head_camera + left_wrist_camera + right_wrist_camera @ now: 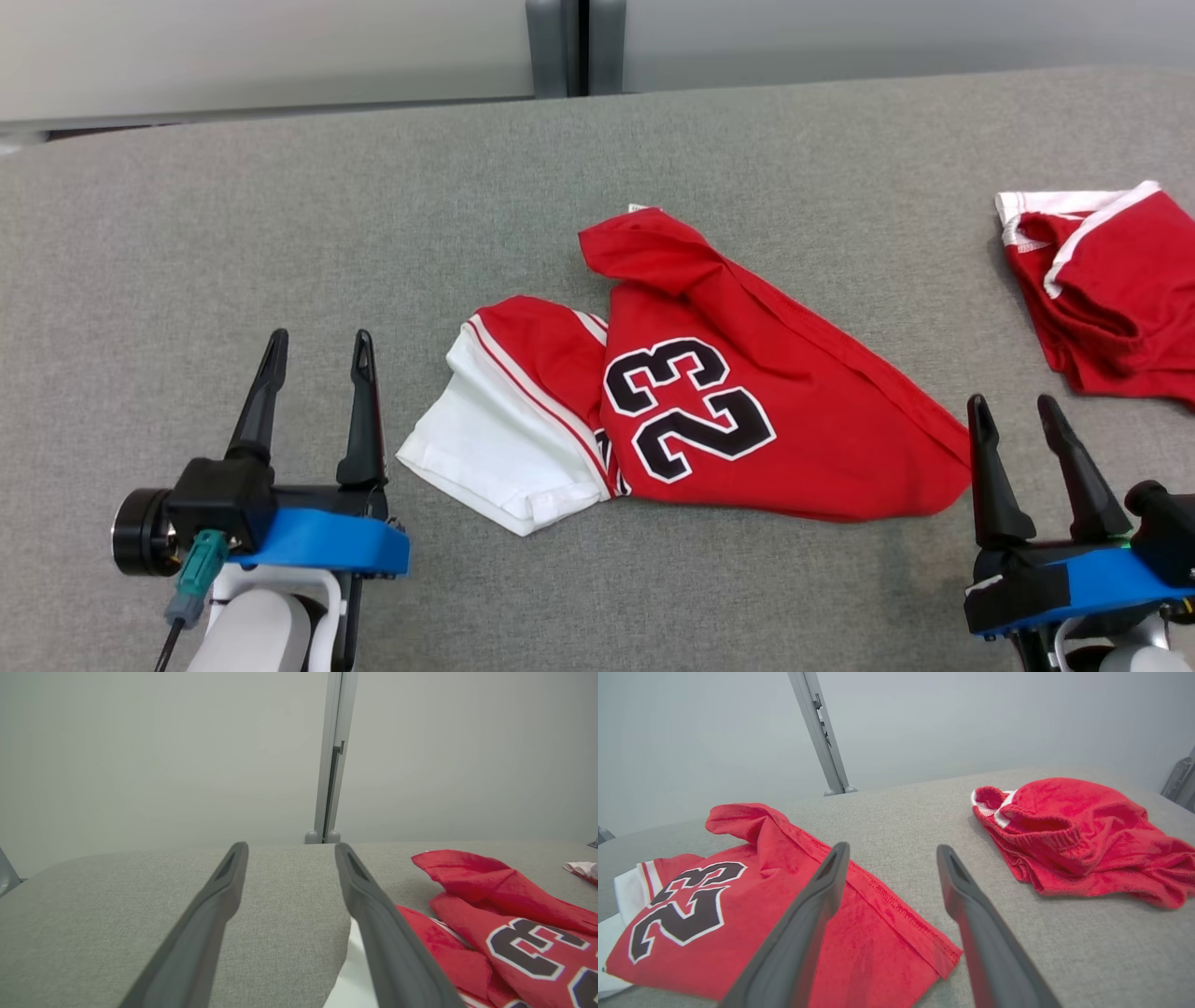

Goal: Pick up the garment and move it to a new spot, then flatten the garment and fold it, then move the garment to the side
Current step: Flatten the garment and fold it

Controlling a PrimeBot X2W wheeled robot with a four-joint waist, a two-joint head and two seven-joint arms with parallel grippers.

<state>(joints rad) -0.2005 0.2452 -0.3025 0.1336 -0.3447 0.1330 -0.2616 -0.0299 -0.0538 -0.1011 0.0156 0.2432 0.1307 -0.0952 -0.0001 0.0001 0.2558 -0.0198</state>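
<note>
So the red jersey (709, 392) with the 23 on it is lying in a rumpled heap around the middle of the grey tabletop (280, 233). One white sleeve pokes out toward the robot's left and a red flap is bunched up at the far side. It's definitely not flat, and not folded in any tidy way.

The left gripper (317, 341) sits just left of the white sleeve, and the right gripper (1013, 403) is just off the jersey's right corner. Both have their fingers (257, 401) spread well apart with nothing between them. As far as I can tell, neither one touches the cloth.

Over at the far right there's a second red garment (1111, 280) with white trim, also crumpled and well apart from the jersey.

My read is that this is basically the start, or maybe the jersey has already been dropped at its new spot. I can't tell which from this. Either way, flattening, folding and the final shift to the side all look left to do. I'd guess a grab at each end comes next.
</note>
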